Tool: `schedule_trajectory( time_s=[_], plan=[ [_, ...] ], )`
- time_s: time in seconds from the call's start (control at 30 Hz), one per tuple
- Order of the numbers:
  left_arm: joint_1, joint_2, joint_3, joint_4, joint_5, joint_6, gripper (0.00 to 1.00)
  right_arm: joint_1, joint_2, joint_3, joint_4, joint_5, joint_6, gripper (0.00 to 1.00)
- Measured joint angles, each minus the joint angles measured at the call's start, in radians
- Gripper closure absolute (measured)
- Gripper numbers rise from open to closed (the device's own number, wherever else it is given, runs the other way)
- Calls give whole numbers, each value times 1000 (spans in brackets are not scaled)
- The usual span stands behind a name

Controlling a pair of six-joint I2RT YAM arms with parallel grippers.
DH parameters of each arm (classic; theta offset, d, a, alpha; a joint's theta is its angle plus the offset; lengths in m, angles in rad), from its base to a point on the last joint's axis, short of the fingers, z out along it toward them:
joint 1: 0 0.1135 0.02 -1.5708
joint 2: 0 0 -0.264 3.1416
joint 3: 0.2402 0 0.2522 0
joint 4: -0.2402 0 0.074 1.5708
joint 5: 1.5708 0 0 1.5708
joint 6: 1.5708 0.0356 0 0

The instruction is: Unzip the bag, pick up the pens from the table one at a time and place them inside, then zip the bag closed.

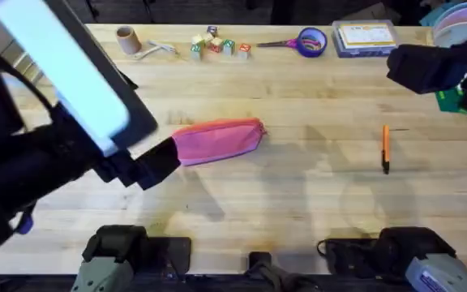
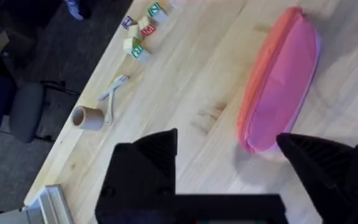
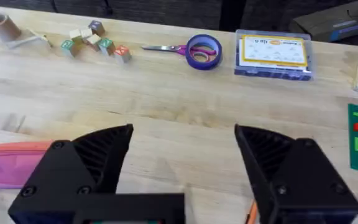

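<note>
Unzipping stage: left gripper [image 2: 229, 165], jaws spread and empty, is moving in the air near the pink pouch's [image 1: 220, 139] end mid-tabletop. Right gripper [image 3: 182, 158] open, idle. Next: pinch the zipper pull.

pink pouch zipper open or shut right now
Cannot tell: the pink pouch lies flat on the table, no gap showing along its top edge, and the zipper itself is too small to read.

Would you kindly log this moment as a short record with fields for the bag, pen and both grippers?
bag: pink bag lies flat on the table; zipper state cannot be told
pen: orange pen on the table, right of the bag, apart from it
left gripper: left gripper open, in the air near the bag's left end
right gripper: right gripper open, empty, above the table
</note>
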Motion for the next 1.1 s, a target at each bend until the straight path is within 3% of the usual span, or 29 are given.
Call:
schedule_trajectory(
  time_s=[0.2,0.4,0.77,0.9,1.03,1.07,1.1],
  plan=[
    [5,0,-113,67,21,86,8,0,0,0,-6,0,-6,4],
    [68,1,-224,183,79,115,8,0,0,0,-13,0,-8,4],
    [79,3,-235,193,124,123,10,0,0,0,-48,1,-36,4],
    [96,89,-229,136,207,123,10,0,0,0,-48,4,-49,4],
    [122,224,-167,17,235,135,10,0,0,0,-48,6,-52,5],
    [131,265,-137,-28,242,154,10,0,0,0,-48,8,-53,4],
    [179,407,-27,-188,277,297,10,0,0,0,-48,9,-53,4]
  ],
)
